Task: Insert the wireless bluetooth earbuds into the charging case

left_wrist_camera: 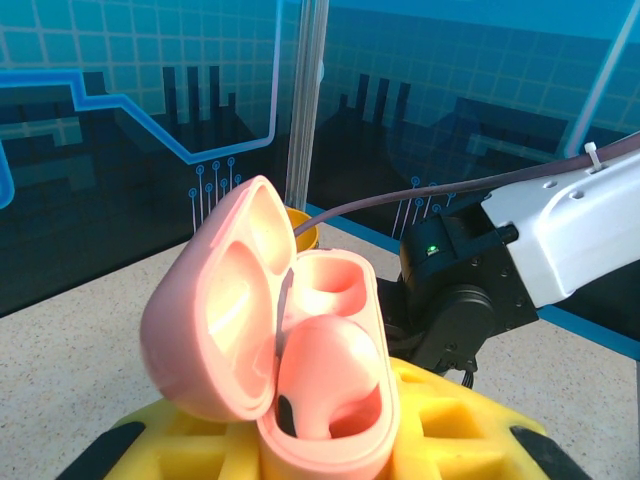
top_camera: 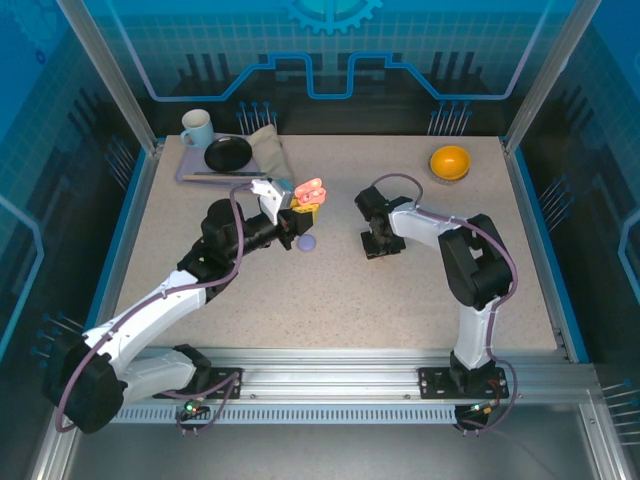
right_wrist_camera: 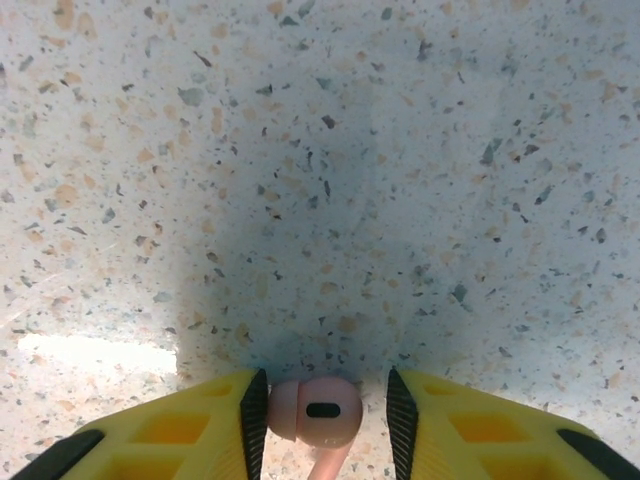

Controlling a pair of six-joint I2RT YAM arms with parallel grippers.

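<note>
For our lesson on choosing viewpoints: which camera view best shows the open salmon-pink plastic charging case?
The left wrist view: the open salmon-pink plastic charging case looks large, with one pink earbud seated and one socket empty. The top external view shows it small, held by the left gripper.

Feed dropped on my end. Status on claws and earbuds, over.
Left claw shut on open salmon-pink plastic charging case; one pink earbud seated, far slot empty. Right claw open astride second pink earbud on speckled table. Small purple piece lies near left claw.
</note>
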